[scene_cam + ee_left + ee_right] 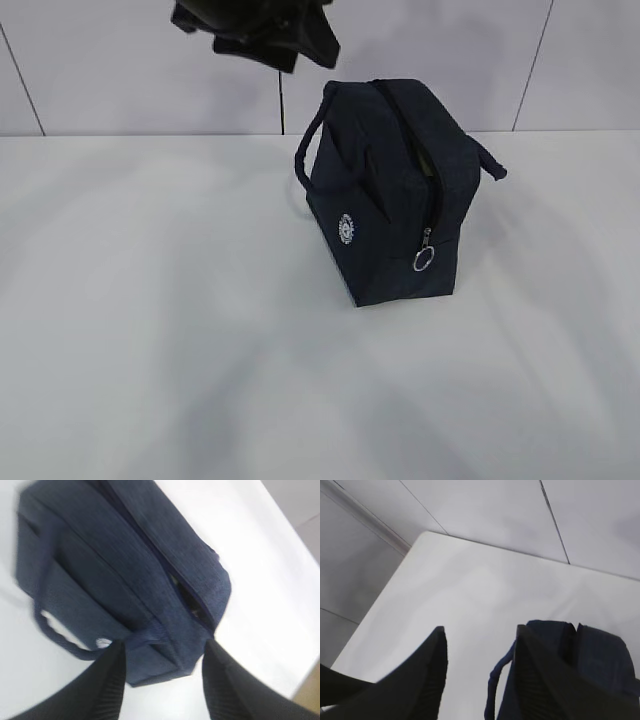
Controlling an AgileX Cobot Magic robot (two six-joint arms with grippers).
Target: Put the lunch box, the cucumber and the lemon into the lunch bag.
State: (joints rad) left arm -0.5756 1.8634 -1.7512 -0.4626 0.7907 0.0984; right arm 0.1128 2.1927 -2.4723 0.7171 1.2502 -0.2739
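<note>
1. Exterior view shows the lunch bag [385, 190] standing alone on the white worktop [150, 350], its top zipper partly open, the silver ring pull [424, 260] hanging low on the near end.
2. No lunch box, cucumber or lemon lies anywhere I can see; something pale shows through the zipper gap, too dim to name.
3. From the left wrist view, the left gripper [162, 672] hovers above the bag's end, jaws spread and holding nothing.
4. Over on the right wrist view, the right gripper [480, 665] hangs high beside the bag's handle [495, 685], jaws likewise spread and empty.
5. My guess is the loading is done or nearly so, with the items probably inside.
6. Any next move would call for checking the contents, or pulling both arms clear without snagging a handle.
</note>
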